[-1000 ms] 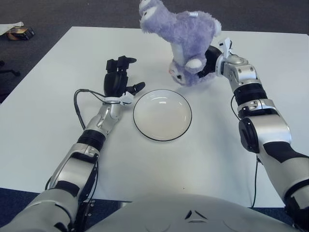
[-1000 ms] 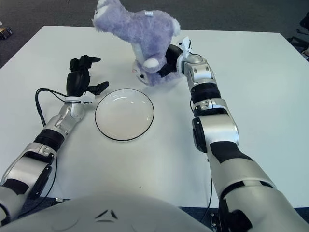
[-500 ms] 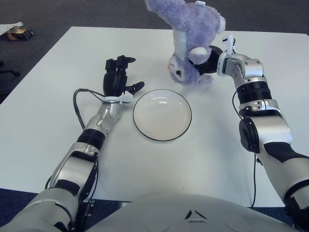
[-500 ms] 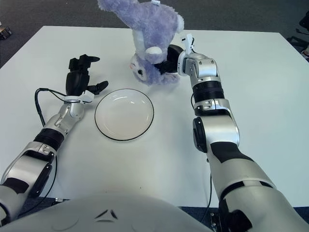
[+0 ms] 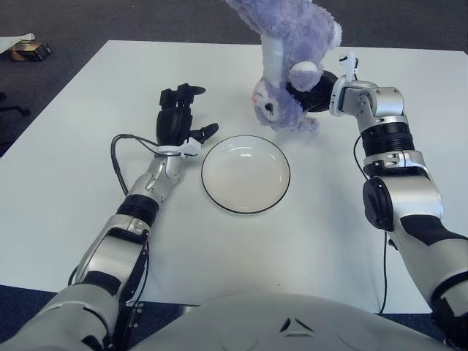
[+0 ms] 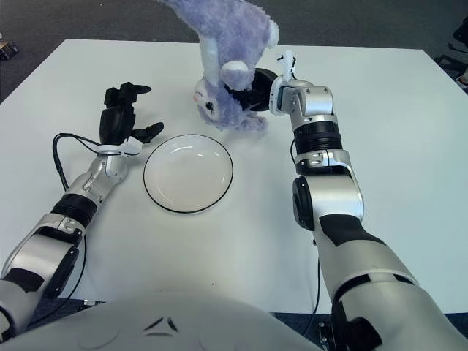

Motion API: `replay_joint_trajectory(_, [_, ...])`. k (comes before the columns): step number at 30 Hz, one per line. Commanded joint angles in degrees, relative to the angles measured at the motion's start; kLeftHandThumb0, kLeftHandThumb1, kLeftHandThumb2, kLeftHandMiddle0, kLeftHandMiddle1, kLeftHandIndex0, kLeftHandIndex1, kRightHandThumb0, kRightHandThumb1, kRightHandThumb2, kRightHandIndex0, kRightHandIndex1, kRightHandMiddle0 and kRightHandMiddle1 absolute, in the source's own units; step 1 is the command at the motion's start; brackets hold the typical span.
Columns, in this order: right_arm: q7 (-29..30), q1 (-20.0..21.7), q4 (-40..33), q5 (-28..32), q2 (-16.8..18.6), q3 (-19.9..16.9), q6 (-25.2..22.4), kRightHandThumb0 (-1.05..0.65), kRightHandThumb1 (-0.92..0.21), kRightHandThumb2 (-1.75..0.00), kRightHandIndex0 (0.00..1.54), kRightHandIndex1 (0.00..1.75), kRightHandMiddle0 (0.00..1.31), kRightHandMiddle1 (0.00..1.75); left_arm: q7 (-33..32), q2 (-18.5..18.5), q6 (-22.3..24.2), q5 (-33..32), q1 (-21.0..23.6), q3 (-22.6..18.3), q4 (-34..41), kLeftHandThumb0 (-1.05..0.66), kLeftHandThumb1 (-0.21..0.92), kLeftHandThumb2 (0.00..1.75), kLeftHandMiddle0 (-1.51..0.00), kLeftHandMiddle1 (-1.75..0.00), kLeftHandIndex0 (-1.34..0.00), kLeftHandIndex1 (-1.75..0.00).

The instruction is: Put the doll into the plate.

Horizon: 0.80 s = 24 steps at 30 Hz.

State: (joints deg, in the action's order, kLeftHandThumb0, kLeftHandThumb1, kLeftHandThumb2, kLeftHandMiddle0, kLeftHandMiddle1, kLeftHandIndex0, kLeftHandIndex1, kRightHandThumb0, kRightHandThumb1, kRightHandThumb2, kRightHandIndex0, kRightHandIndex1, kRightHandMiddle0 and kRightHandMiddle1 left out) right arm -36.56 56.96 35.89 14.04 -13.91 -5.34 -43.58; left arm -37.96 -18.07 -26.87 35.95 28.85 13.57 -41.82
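Right hand holding doll aloft, plate empty.
White rectangular table (image 5: 66, 190) carries everything. One fluffy purple plush doll (image 5: 289, 55), head down, hangs at 1 o'clock of the plate, above the tabletop; right hand (image 5: 316, 89) has its black fingers closed into the doll's body. One round white black-rimmed plate (image 5: 246, 174) at centre. Left hand (image 5: 178, 121) at the plate's 9 o'clock, fingers loosely spread, gripping nothing.

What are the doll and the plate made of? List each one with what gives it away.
Doll: soft plush fabric, by its fuzzy purple pile and paler muzzle; it hangs head-down in the right hand.
Plate: smooth, glossy white with a thin dark rim and a faint sheen; probably ceramic, possibly plastic. It lies beside the idle left hand.
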Motion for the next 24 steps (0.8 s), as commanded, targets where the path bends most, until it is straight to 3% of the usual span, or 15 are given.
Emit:
replay_joint_trajectory(1, [-0.3, 1.5, -0.1, 2.1, 0.5, -1.4, 0.0, 0.0, -0.4, -1.12, 0.73, 1.39, 0.35, 1.75, -0.1, 0.2, 0.6, -0.2, -3.4, 0.6, -3.1, -0.48, 0.58, 0.88, 0.0, -1.14, 0.0, -1.24])
replay_joint_trajectory(7, [2.5, 4.1, 0.2, 5.5, 2.5, -5.1, -0.6, 0.0, -0.41, -1.08, 0.75, 1.33, 0.36, 1.75, 0.2, -0.2, 0.9, -0.1, -3.1, 0.7, -3.9, -0.47, 0.57, 0.9, 0.0, -1.12, 0.0, -1.17])
replay_joint_trajectory(11, [8.0, 6.6, -1.3, 6.9, 4.3, -7.6, -0.8, 0.0, -0.38, -1.13, 0.76, 1.36, 0.37, 1.75, 0.4, -0.4, 0.9, -0.1, -2.9, 0.8, -4.5, -0.47, 0.58, 0.9, 0.0, -1.1, 0.0, -1.14])
replay_joint_trajectory(14, [11.1, 8.1, -0.3, 7.6, 5.1, -9.2, 0.4, 0.0, -0.33, -1.23, 0.74, 1.51, 0.37, 1.75, 0.4, -0.6, 0.7, 0.0, -2.8, 1.0, -5.0, -0.46, 0.59, 0.9, 0.0, -1.1, 0.0, -1.12])
replay_joint_trajectory(16, [12.0, 8.9, 0.5, 8.5, 5.5, -10.4, 0.8, 0.0, -0.29, -1.32, 0.62, 1.65, 0.46, 1.75, 0.3, -0.7, 0.4, 0.0, -2.6, 1.1, -5.4, -0.44, 0.58, 0.91, 0.0, -1.1, 0.0, -1.13])
replay_joint_trajectory(24, [14.2, 12.8, 7.3, 14.8, 6.1, -18.1, 3.5, 0.0, -0.24, -1.41, 0.56, 1.74, 0.54, 1.75, -0.3, -0.9, -1.3, 0.0, -1.7, 1.4, -8.4, -0.43, 0.58, 0.91, 0.0, -1.08, 0.0, -1.06])
